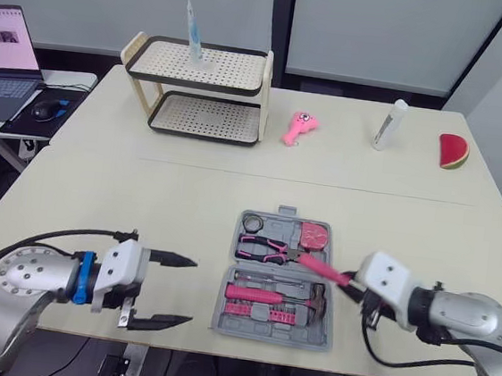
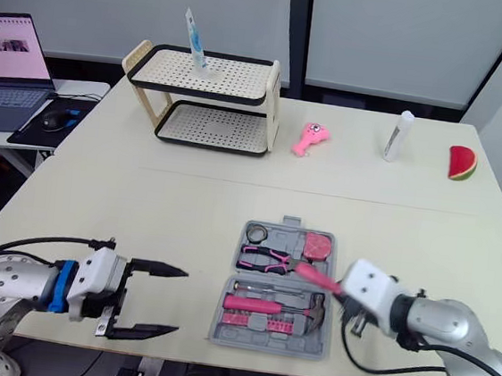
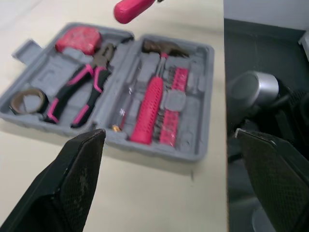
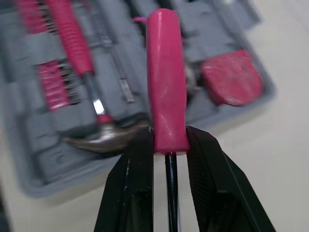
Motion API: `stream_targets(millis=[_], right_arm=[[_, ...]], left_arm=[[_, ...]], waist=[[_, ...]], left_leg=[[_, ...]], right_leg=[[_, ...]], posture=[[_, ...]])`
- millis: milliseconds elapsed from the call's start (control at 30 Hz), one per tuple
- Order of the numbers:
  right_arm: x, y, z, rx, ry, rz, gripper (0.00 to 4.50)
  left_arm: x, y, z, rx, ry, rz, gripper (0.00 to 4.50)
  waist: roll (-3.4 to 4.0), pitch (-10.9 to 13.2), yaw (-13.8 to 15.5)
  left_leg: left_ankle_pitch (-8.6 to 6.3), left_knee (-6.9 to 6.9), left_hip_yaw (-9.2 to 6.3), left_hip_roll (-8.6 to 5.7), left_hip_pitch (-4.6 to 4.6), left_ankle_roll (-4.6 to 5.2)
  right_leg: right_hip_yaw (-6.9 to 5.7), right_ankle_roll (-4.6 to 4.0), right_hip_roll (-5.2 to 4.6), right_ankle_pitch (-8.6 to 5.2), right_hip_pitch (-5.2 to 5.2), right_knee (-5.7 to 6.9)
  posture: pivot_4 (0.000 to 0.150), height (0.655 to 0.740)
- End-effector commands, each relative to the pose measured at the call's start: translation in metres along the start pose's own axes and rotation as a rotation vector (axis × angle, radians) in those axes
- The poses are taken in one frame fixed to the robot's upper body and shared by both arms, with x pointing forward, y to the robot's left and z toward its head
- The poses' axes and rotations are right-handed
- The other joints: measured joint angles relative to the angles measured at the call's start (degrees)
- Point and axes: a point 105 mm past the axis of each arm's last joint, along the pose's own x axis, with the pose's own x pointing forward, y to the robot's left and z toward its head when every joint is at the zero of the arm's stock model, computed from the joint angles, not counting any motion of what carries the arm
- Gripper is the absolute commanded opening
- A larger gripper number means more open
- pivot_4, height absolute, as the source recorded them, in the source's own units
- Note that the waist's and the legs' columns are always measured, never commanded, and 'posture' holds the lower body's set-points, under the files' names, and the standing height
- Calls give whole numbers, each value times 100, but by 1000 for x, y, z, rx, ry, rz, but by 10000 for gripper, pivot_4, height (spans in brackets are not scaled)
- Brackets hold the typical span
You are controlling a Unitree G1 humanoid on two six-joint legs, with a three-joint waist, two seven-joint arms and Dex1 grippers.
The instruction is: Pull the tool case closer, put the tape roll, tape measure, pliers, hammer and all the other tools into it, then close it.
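Now, case point(image 1: 270, 335): open, near table's point(image 1: 187, 199) front edge.
Inside: hammer point(image 1: 258, 294), pliers point(image 1: 258, 247), tape measure point(image 1: 315, 236), tape roll point(image 1: 252, 220).
Right gripper point(image 4: 169, 150): clamped on screwdriver point(image 4: 166, 82), over case's right edge.
Left gripper point(image 1: 173, 289): spread wide, left of case.

One case point(image 1: 258, 330), one hammer point(image 1: 253, 293), one pliers point(image 1: 261, 248), two screwdrivers point(image 1: 319, 267).

The left arm point(image 1: 30, 277) reaches inward with its wrist level. The left gripper point(image 1: 188, 290) is spread wide, with nothing between its jaws. The right arm point(image 1: 462, 318) angles inward. The right gripper point(image 4: 169, 140) is clamped on a pink-handled screwdriver point(image 4: 166, 82), whose handle juts out past the jaws while its dark shaft runs back between them.
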Motion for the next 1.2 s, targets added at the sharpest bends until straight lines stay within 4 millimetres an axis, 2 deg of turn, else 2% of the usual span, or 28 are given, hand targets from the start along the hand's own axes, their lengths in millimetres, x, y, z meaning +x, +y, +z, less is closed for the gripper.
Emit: stream_targets(millis=[33, 200, 600, 933, 1200], right_arm=[[7, 23, 14, -71, 15, 135, 6777], [27, 39, 22, -63, 25, 205, 6777], [63, 58, 39, -76, 4, 262, 6777], [77, 59, 36, -70, 5, 256, 6777], [79, 63, 36, -55, -2, 293, 6777]], left_arm=[[-8, -3, -2, 64, 53, -14, 45000], [-8, -9, -5, 82, 85, -50, 45000], [-7, -14, 3, 90, 91, -80, 45000], [-8, -17, 5, 89, 92, -78, 45000], [-6, -17, 6, 91, 86, -69, 45000]], waist=[[-5, 3, 26], [-16, 7, 77], [-18, 10, 74], [-19, 9, 72], [-20, 9, 72]], left_leg=[[0, 0, 1, -1, -1, 0], [0, -1, 3, -1, -6, -1], [-1, -4, 3, 0, -19, -1], [0, 0, 3, 0, -19, -1], [0, 0, 2, 0, -19, -1]], right_leg=[[1, 0, -2, 0, -1, -2], [0, 0, -4, -1, -7, -7], [-1, 0, -3, -1, -25, -4], [-2, 0, -3, 0, -24, 0], [-5, 0, -3, 0, -23, 2]], posture=[[1500, 7350], [1500, 7350], [1500, 7350], [1500, 7350], [1500, 7350]])
